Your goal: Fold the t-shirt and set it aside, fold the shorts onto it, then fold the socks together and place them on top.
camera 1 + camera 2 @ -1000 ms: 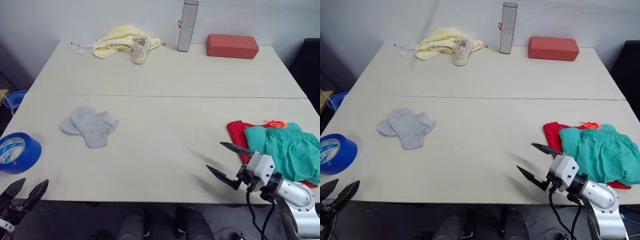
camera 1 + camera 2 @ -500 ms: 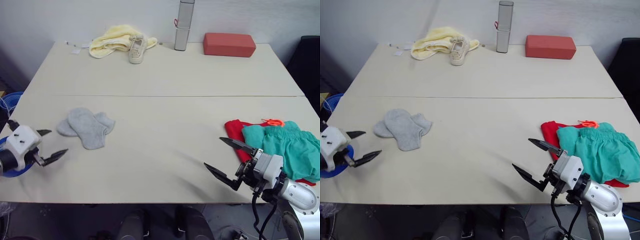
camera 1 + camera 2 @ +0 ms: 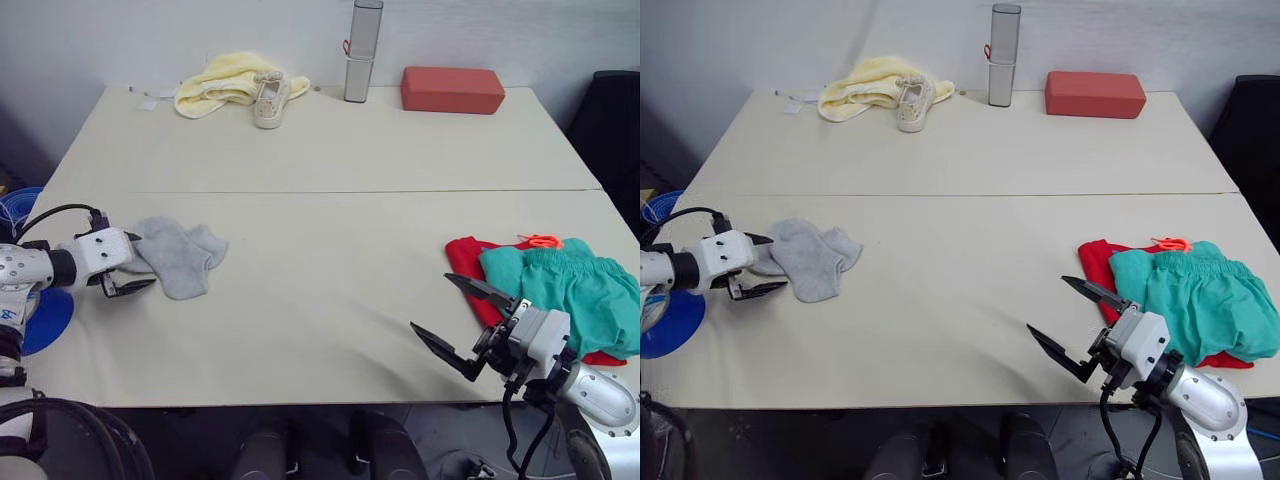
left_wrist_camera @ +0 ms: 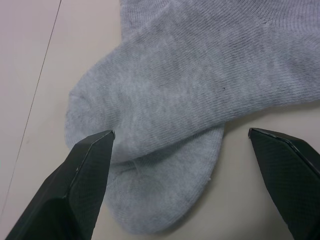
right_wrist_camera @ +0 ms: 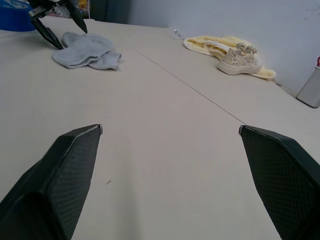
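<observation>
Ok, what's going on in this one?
The robot is going for the socks: its left gripper is open at their edge, with nothing gripped yet. The shorts already lie folded on the t-shirt at the table's right side. The right gripper hovers open and empty near that pile.

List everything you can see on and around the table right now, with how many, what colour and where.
socks: two, light grey, overlapping, left side of the table near its front
t-shirt: one, red, right front, mostly under the shorts
shorts: one, teal green, lying on the t-shirt
orange bit: one, at the far edge of the shorts
cloth: one, pale yellow, far left
shoe: one, beige, against the yellow cloth
canister: one, silver, upright, far middle
block: one, red-brown, far right
tape roll: one, blue, on the table at its left front
table: one, cream
left gripper: open, at the socks' left end
right gripper: open, over bare table near the t-shirt
</observation>
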{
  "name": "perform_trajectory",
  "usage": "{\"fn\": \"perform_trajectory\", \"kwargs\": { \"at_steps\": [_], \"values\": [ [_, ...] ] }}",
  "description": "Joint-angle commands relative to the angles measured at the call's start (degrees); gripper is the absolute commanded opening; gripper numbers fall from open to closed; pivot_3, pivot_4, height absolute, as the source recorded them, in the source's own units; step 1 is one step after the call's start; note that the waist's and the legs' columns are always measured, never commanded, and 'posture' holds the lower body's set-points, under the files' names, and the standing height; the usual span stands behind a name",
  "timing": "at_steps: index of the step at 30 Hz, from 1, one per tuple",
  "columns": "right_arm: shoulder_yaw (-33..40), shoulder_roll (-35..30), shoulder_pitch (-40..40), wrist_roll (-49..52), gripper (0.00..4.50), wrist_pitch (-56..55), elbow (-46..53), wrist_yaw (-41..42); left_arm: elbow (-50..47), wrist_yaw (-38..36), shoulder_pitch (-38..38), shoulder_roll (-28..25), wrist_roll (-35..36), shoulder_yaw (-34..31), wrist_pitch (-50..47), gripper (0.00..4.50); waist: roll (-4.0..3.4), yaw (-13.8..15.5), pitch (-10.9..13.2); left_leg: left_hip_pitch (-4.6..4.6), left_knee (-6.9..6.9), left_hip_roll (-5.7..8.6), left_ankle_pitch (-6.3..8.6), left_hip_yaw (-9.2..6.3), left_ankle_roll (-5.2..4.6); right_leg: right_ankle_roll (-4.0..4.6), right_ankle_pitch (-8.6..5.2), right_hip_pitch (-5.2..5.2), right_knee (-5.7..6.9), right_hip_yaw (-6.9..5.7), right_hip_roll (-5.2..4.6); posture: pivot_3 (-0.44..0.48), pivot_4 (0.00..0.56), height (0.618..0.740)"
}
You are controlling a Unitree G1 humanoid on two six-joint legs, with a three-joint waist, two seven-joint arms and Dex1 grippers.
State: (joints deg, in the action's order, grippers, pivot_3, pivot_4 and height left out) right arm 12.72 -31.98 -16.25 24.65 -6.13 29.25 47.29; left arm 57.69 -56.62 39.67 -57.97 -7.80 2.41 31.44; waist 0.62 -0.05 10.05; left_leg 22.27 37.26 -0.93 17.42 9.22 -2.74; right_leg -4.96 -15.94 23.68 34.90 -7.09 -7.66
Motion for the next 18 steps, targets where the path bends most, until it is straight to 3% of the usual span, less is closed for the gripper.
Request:
{"fn": "perform_trajectory", "kwargs": {
  "at_steps": [1,7,8,10,18],
  "values": [
    [3.0,-0.8,-0.4,1.6,4.48,0.7,3.2,-1.4,4.4,1.3,2.1,1.9,-2.2,1.7,0.7,4.5,-0.02,0.1,0.0,-0.02,0.02,0.0,0.0,0.0,-0.01,0.0,0.0,-0.01,0.02,0.05,0.0,0.0,0.15,0.74],
    [3.8,-1.9,-0.2,2.5,4.48,2.6,4.3,-1.4,9.3,0.1,6.4,7.8,-1.7,2.0,-4.3,4.5,-0.15,1.8,-0.1,-0.03,0.22,0.04,-0.03,-0.04,-0.1,0.0,0.0,-0.07,0.16,0.24,-0.09,0.0,0.15,0.74],
    [4.0,-2.1,-0.1,2.8,4.5,3.0,4.5,-1.5,9.9,-0.8,6.8,8.5,-1.9,2.3,-5.6,4.32,-0.16,2.0,-0.1,-0.03,0.29,0.05,-0.02,-0.11,-0.12,0.0,0.0,-0.12,0.16,0.26,-0.12,0.0,0.15,0.74],
    [4.4,-2.4,0.1,3.2,4.5,3.5,4.6,-1.7,10.5,-2.1,7.4,9.7,-2.2,2.7,-6.3,3.88,-0.24,2.3,-0.1,-0.03,0.36,0.06,0.03,-0.13,-0.19,-0.02,0.01,-0.17,0.16,0.27,-0.15,0.0,0.15,0.74],
    [5.4,-2.5,0.3,3.8,4.5,4.7,4.4,-1.6,12.7,-4.8,9.4,13.2,-4.7,5.5,-8.2,1.21,-0.55,3.5,-0.3,-0.03,0.49,0.12,0.09,-0.14,-0.32,-0.08,0.04,-0.23,0.17,0.31,-0.25,0.0,0.15,0.74]
  ]
}}
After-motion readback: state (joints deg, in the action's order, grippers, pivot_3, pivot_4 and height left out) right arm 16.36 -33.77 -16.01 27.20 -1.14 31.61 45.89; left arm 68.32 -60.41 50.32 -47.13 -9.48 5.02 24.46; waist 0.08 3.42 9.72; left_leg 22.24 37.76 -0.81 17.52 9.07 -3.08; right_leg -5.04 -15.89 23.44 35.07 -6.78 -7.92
